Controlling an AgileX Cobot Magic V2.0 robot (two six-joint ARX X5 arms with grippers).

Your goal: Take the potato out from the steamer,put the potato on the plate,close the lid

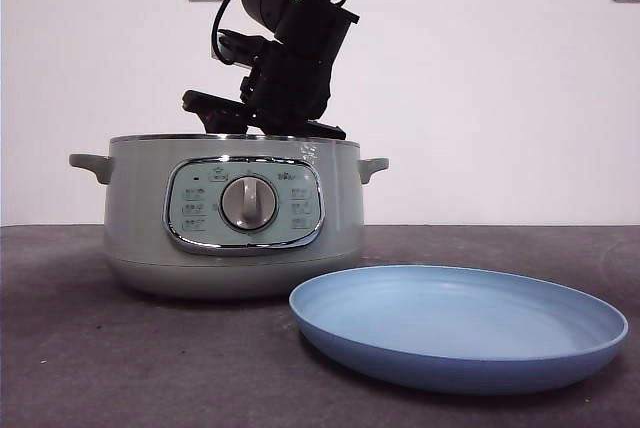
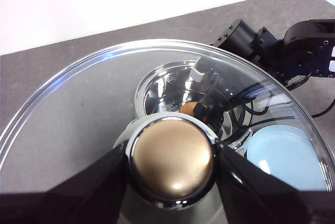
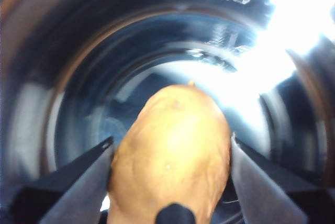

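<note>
Lift right tool [image 3: 170, 182], pinching potato [image 3: 172, 150], straight up clear of steamer [image 1: 140, 218]; keep left tool [image 2: 172, 164] clamped on lid [image 2: 78, 109] knob.

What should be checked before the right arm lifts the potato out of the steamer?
1. Right gripper jaws on both sides of the potato: ok.
2. Firm contact on the potato: cannot tell.
3. Lid off the steamer, left gripper shut on its knob: ok.
4. Lid clear of the lift path: cannot tell.
5. Plate bare and beside the steamer: ok.
</note>
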